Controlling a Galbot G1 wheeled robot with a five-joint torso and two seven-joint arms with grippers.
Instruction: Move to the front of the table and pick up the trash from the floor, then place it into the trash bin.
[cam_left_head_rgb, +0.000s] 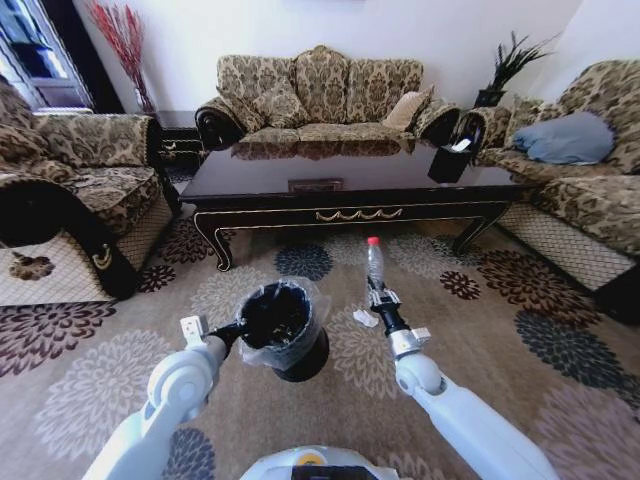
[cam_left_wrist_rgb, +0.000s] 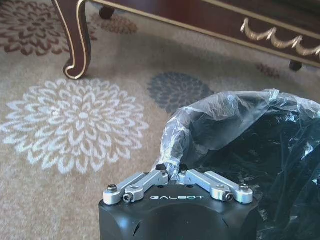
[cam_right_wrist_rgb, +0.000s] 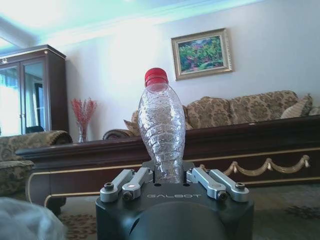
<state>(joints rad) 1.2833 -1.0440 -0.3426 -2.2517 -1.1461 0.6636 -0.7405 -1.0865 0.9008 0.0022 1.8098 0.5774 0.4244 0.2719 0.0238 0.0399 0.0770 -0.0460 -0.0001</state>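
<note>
— What are you seeing, biggest thing first?

— I am facing the floor (cam_left_head_rgb: 90, 390), beige carpet with round flower medallions, and the long dark glossy table (cam_left_head_rgb: 350, 180) with gold scroll trim is standing across it ahead of me.

— And the trash bin?

— My left tool (cam_left_wrist_rgb: 170, 172) is pinching the crinkly clear bag folded over the rim of the small round black trash bin (cam_left_head_rgb: 285, 330), just in front of me.

— The trash?

— My right tool (cam_right_wrist_rgb: 167, 175) is gripping the base of a clear ribbed plastic bottle (cam_right_wrist_rgb: 162, 125) with a red cap, holding it upright just beside the bin. A white crumpled paper scrap (cam_left_head_rgb: 365, 318) is lying on the carpet between the bin and that tool.
</note>
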